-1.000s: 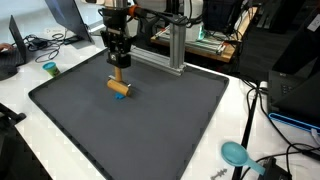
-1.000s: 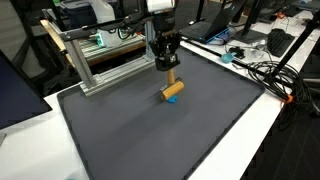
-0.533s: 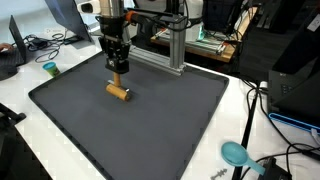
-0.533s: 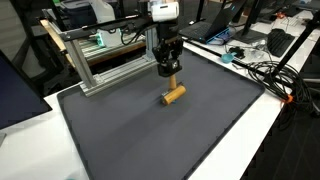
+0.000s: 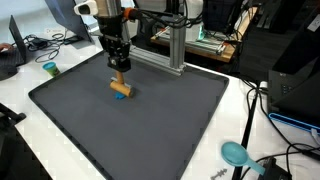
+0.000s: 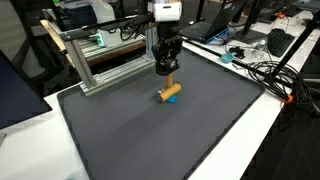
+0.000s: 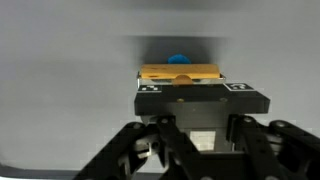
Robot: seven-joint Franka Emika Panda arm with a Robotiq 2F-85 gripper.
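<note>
Dark mat [image 6: 150,130] on cluttered white table [image 6: 262,140]

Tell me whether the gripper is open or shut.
Shut on the wooden mallet, which the wrist view shows clamped in the gripper.

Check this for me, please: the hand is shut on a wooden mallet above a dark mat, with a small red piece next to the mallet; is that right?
Not quite: the small piece is blue, not red, as the wrist view shows. The rest holds: the hand is shut on a wooden mallet above a dark mat, with that piece next to the mallet.
</note>
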